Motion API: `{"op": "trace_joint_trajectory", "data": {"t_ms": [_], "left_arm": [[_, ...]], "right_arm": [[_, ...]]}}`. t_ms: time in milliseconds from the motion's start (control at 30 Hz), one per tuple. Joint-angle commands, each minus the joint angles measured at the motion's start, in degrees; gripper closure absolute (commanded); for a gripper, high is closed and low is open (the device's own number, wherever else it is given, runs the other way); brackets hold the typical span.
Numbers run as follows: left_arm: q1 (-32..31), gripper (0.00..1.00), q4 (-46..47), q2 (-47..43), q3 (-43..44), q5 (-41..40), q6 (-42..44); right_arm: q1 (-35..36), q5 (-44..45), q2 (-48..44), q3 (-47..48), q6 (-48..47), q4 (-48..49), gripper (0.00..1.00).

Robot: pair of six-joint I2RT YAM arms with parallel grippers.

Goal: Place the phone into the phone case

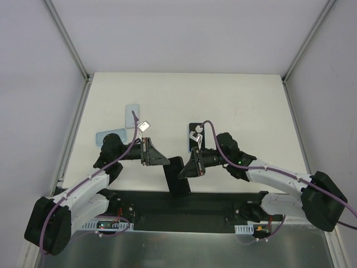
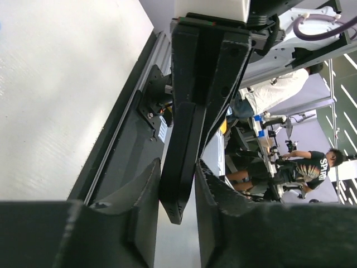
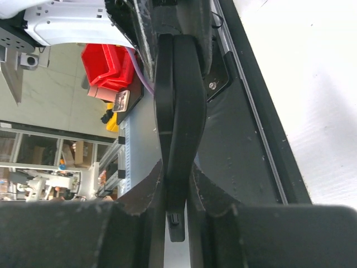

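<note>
**Both tools pinch the phone over the near bench edge**

You hold the black phone in the air between the arms, above the near edge of the bench. Its long axis runs far to near, with the near end swung slightly right. Your left tool is pressed onto it from the left and your right tool from the right. The left grips towards its far end, the right nearer its middle. In the right wrist view a seam splits the slab into two layers. The thinner one may be the case, but you cannot tell whether it is seated. Any seating squeeze likely has to act across that seam.
</note>
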Motion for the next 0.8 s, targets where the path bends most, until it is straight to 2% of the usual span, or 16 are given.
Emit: {"op": "trace_joint_trajectory", "data": {"t_ms": [0, 33, 67, 100, 333, 433, 467, 500, 567, 600, 667, 767], "left_arm": [[-0.79, 0.81, 5.58, -1.73, -0.60, 0.03, -2.48], [-0.79, 0.84, 5.41, -2.08, -0.60, 0.38, -2.65], [-0.79, 0.94, 5.06, -2.08, -0.42, 0.29, -2.66], [-0.79, 1.00, 3.66, -2.26, -0.42, 0.29, -2.39], [-0.79, 1.00, -3.63, -2.61, 0.63, -0.85, 1.28], [-0.79, 0.98, -8.20, -4.10, 1.16, -2.17, 3.58], [-0.79, 0.91, -9.26, -5.24, 1.33, -2.95, 4.02], [-0.88, 0.73, -10.31, -5.60, 1.60, -3.40, 4.63], [-0.79, 0.54, -12.95, -6.91, 2.48, -4.10, 5.08], [-0.79, 0.38, -13.57, -7.27, 2.65, -4.45, 5.25], [-0.79, 0.32, -14.28, -8.14, 3.00, -4.80, 5.69], [-0.79, 0.28, -14.20, -7.45, 3.18, -5.60, 6.31]], "right_arm": [[1.90, -2.13, 0.51, 1.47, 2.14, 10.05, 0.91], [2.07, -1.96, 0.78, 1.38, 2.05, 10.23, 0.91], [2.16, -1.61, 0.78, 0.86, 1.79, 10.49, 0.91], [2.08, -1.43, 0.69, 0.68, 1.88, 10.67, 0.90], [1.99, 0.24, 1.83, 1.03, 3.63, 10.58, 0.80], [1.90, 2.08, 1.92, 1.21, 4.16, 10.32, 0.88], [1.72, 2.18, 1.75, 1.12, 4.16, 10.40, 0.91], [1.37, 2.09, 1.48, 1.03, 4.25, 10.32, 0.92], [1.11, 1.74, 0.96, 0.94, 4.16, 10.32, 0.94], [0.76, 1.65, 0.43, 0.77, 3.90, 10.40, 0.95], [0.49, 1.65, -1.24, 0.50, 3.11, 10.32, 0.95], [-0.30, 1.21, -2.56, 0.50, 3.02, 10.32, 0.95]]}}
